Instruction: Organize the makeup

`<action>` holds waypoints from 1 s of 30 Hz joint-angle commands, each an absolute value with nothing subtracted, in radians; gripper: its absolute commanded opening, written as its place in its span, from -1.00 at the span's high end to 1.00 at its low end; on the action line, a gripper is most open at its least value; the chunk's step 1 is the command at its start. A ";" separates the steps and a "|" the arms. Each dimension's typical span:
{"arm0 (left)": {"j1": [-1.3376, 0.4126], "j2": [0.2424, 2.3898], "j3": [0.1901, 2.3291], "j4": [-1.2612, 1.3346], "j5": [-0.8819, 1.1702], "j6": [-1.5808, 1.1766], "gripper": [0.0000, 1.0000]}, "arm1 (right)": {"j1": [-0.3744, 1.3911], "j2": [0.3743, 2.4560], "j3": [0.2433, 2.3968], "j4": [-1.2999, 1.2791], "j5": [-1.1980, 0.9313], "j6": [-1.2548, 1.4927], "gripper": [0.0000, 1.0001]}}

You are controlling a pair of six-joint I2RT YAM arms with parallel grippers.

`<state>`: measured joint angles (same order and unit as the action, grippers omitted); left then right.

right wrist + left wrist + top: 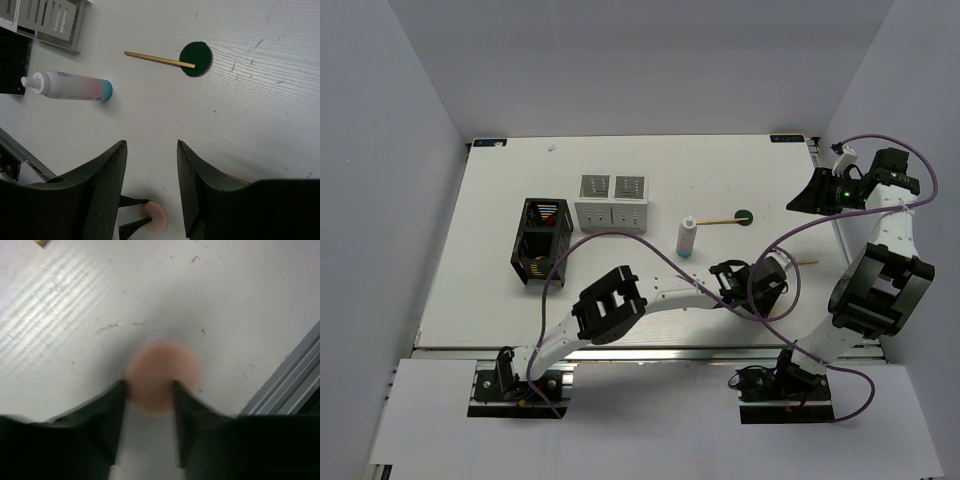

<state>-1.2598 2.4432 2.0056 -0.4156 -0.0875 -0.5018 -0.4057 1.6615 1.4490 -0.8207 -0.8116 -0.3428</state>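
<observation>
A pink round pad [161, 370] lies flat on the white table. My left gripper [149, 385] is low over it, jaws a little apart, the tips at the pad's near edge on either side. The top view hides the pad under that gripper [757, 283]. The right wrist view shows the pad [157, 218] with the left fingertips [135, 201] at it. My right gripper [151, 145] is open and empty, held high at the far right [812, 197]. A white bottle with a blue base [67, 85], a wooden stick [159, 59] and a dark green disc [196, 59] lie on the table.
The black open-frame holder [540, 240] stands at the left with the white two-compartment box [611, 202] beside it. A second wooden stick [805, 262] lies right of the left gripper. The table's metal front rail [290, 385] runs close to the pad.
</observation>
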 commanded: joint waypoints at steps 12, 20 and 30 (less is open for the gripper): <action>-1.276 2.343 1.830 -0.543 -0.295 -0.527 1.00 | -0.417 1.638 1.440 -0.857 -0.865 -0.368 0.00; -1.264 1.854 1.430 -0.416 -0.313 -0.637 1.00 | -0.410 1.641 1.430 -0.989 -0.913 -0.590 -0.05; -1.240 1.228 1.178 -0.529 -0.610 -0.748 1.00 | -0.241 1.557 1.253 -0.847 -0.716 -0.620 0.24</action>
